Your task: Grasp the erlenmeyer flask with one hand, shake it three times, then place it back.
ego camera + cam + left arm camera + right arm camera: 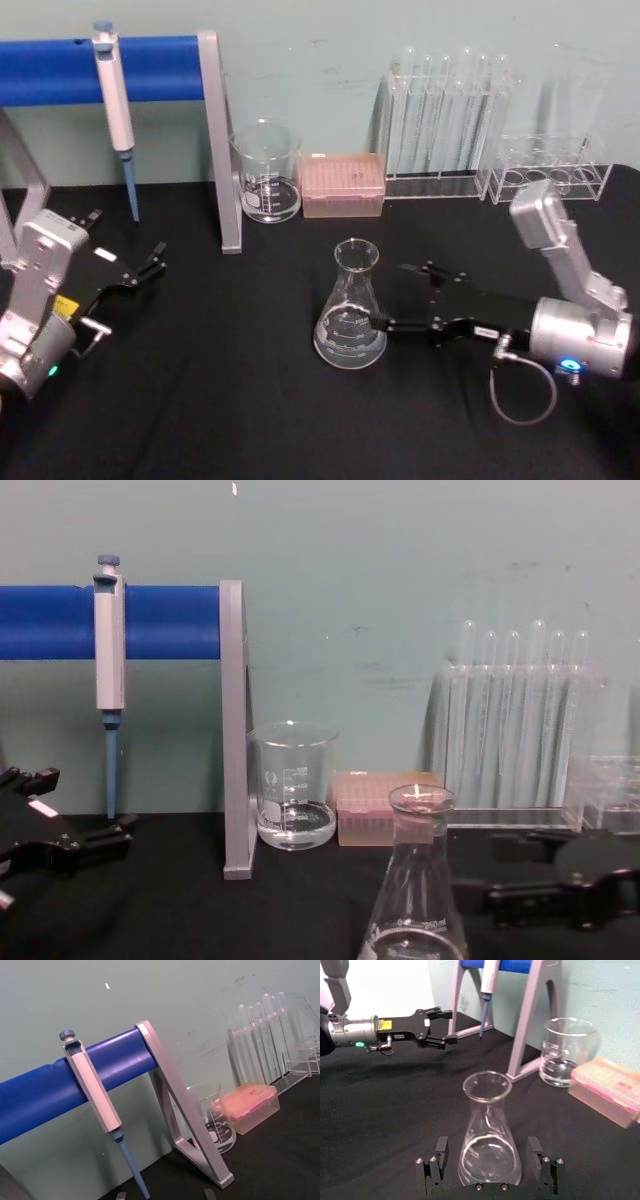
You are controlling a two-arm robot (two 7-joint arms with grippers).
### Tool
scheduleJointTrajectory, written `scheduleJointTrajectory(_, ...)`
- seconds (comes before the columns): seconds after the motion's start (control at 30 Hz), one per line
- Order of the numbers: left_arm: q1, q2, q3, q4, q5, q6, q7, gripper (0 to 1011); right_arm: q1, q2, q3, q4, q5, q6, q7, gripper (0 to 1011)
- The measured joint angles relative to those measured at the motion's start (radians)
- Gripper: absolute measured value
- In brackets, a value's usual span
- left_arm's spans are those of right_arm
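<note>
The erlenmeyer flask point(350, 312) stands upright on the black table, clear glass with a flared rim and a little liquid in its wide base; it is also in the right wrist view point(489, 1135) and the chest view point(418, 900). My right gripper point(388, 296) is held above the table to the flask's right, open, its two black fingers point(440, 1152) flanking the flask's base with a gap on each side. My left gripper point(153, 262) rests open over the table at the far left, well away from the flask, holding nothing.
A glass beaker point(267, 172) with some liquid and a pink tip box point(343, 184) stand behind the flask. Test tube racks point(450, 120) line the back right. A blue bar stand point(215, 140) with a hanging pipette point(115, 110) occupies the back left.
</note>
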Motion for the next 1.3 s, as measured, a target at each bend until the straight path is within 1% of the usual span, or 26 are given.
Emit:
scheduleJointTrajectory(0.03,0.000,0.000,0.000,0.000,0.000,0.000,0.000,1001,-0.011,0.013,0.010,-0.014,0.012,0.008,-0.006,1000)
scheduleJointTrajectory(0.1,0.000,0.000,0.000,0.000,0.000,0.000,0.000,1001,-0.025,0.026,0.022,-0.028,0.025,0.015,-0.016,1000)
scheduleJointTrajectory(0.13,0.000,0.000,0.000,0.000,0.000,0.000,0.000,1001,-0.037,0.037,0.035,-0.041,0.038,0.022,-0.030,1000)
scheduleJointTrajectory(0.2,0.000,0.000,0.000,0.000,0.000,0.000,0.000,1001,-0.048,0.045,0.047,-0.051,0.048,0.026,-0.046,1000)
scheduleJointTrajectory(0.23,0.000,0.000,0.000,0.000,0.000,0.000,0.000,1001,-0.056,0.052,0.059,-0.058,0.055,0.029,-0.062,1000)
scheduleJointTrajectory(0.37,0.000,0.000,0.000,0.000,0.000,0.000,0.000,1001,-0.069,0.058,0.083,-0.069,0.061,0.030,-0.100,1000)
scheduleJointTrajectory(0.4,0.000,0.000,0.000,0.000,0.000,0.000,0.000,1001,-0.074,0.058,0.093,-0.073,0.060,0.029,-0.124,1000)
scheduleJointTrajectory(0.43,0.000,0.000,0.000,0.000,0.000,0.000,0.000,1001,-0.077,0.055,0.105,-0.076,0.057,0.025,-0.150,1000)
scheduleJointTrajectory(0.57,0.000,0.000,0.000,0.000,0.000,0.000,0.000,1001,-0.084,0.036,0.129,-0.081,0.039,0.008,-0.209,1000)
scheduleJointTrajectory(0.6,0.000,0.000,0.000,0.000,0.000,0.000,0.000,1001,-0.087,0.022,0.140,-0.083,0.027,-0.005,-0.239,1000)
scheduleJointTrajectory(0.7,0.000,0.000,0.000,0.000,0.000,0.000,0.000,1001,-0.090,-0.002,0.152,-0.083,0.007,-0.031,-0.280,1000)
scheduleJointTrajectory(0.73,0.000,0.000,0.000,0.000,0.000,0.000,0.000,1001,-0.090,-0.015,0.158,-0.083,-0.009,-0.045,-0.303,1000)
scheduleJointTrajectory(0.8,0.000,0.000,0.000,0.000,0.000,0.000,0.000,1001,-0.090,-0.030,0.161,-0.082,-0.028,-0.061,-0.328,1000)
scheduleJointTrajectory(0.87,0.000,0.000,0.000,0.000,0.000,0.000,0.000,1001,-0.085,-0.059,0.162,-0.077,-0.069,-0.084,-0.375,1000)
scheduleJointTrajectory(0.9,0.000,0.000,0.000,0.000,0.000,0.000,0.000,1001,-0.085,-0.059,0.162,-0.077,-0.069,-0.084,-0.375,1000)
scheduleJointTrajectory(1.0,0.000,0.000,0.000,0.000,0.000,0.000,0.000,1001,-0.081,-0.089,0.163,-0.071,-0.111,-0.102,-0.422,1000)
scheduleJointTrajectory(1.1,0.000,0.000,0.000,0.000,0.000,0.000,0.000,1001,-0.083,-0.108,0.167,-0.065,-0.142,-0.122,-0.454,1000)
scheduleJointTrajectory(1.13,0.000,0.000,0.000,0.000,0.000,0.000,0.000,1001,-0.083,-0.108,0.167,-0.065,-0.142,-0.122,-0.454,1000)
scheduleJointTrajectory(1.2,0.000,0.000,0.000,0.000,0.000,0.000,0.000,1001,-0.089,-0.122,0.175,-0.059,-0.162,-0.139,-0.477,1000)
scheduleJointTrajectory(1.3,0.000,0.000,0.000,0.000,0.000,0.000,0.000,1001,-0.095,-0.132,0.182,-0.051,-0.171,-0.147,-0.491,1000)
